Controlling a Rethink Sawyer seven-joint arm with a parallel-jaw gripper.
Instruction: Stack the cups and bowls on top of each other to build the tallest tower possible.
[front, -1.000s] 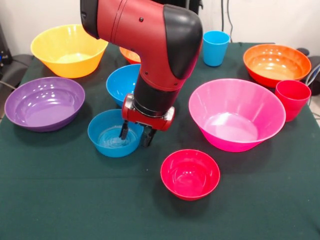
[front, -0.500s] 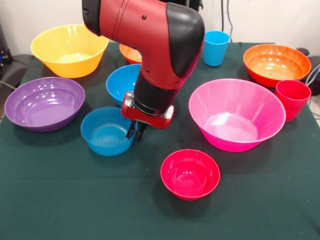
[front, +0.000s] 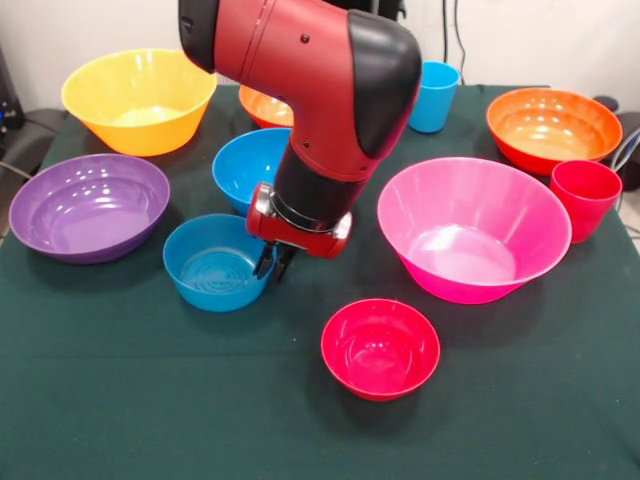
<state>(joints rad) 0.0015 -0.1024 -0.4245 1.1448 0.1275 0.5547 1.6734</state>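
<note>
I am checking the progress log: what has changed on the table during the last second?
The end effector closed on the right-hand rim of the small blue bowl and dragged it slightly toward the purple bowl; the arm leaned slightly the other way. The magenta-red bowl, pink bowl and both cups stayed put.

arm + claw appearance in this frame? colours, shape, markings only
The arm is glossy red with rounded, bulky links, a black cap over the elbow joint and a black cylindrical wrist section. Small dark screw dots mark the red shell. The claw hangs from a red wrist block with silver corner pieces; its short fingers are black. No cables visible on the arm.
</note>
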